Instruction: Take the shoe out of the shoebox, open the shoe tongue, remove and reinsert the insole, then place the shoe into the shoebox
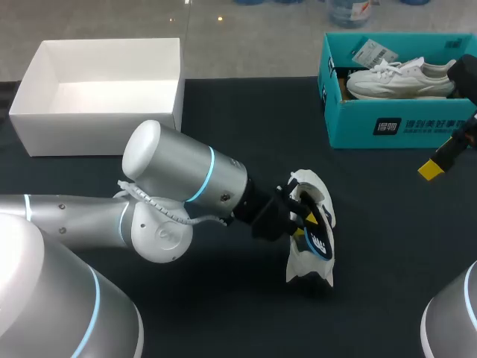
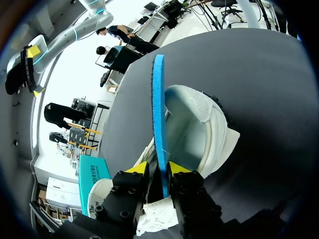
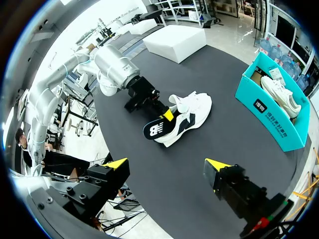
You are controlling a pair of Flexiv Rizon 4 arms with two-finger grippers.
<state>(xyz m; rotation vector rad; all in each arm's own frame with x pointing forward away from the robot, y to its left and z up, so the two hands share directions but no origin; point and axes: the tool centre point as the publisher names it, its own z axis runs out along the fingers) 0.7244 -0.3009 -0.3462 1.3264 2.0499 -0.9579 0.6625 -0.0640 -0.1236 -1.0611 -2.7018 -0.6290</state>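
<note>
1. Two arms work over the dark table (image 1: 238, 313) in the head view. The left claw (image 1: 304, 216) sits at the opening of a white fabric shoe with dark side panels (image 1: 311, 183). The shoe lies on the table near the middle, outside the teal cardboard shoebox (image 1: 358, 133) and well apart from it. A dark insole with a blue edge (image 1: 319, 245) sticks out of the shoe. A second white lace-up shoe (image 1: 402, 80) lies inside the shoebox. A white open box (image 1: 45, 127) stands at the far left.
2. One thin blue edge fills the left wrist view: the left claw (image 2: 158, 170) pinches the insole (image 2: 158, 109) from two sides between its yellow tips. The insole stands on edge and runs ahead of the fingers over the shoe (image 2: 199, 129) and its padded white opening.
3. Nothing sits in the right claw (image 3: 167, 165) in the right wrist view; its fingers are spread wide above the table, well apart from the shoe (image 3: 192, 107). Ahead of it, the left claw (image 3: 167, 115) is at the shoe, and the dark upper face of the insole (image 3: 158, 130) tilts out. The shoebox (image 3: 271, 117) holds the second white lace-up shoe (image 3: 281, 92), and the white open box (image 3: 174, 42) stands beyond the shoe.
</note>
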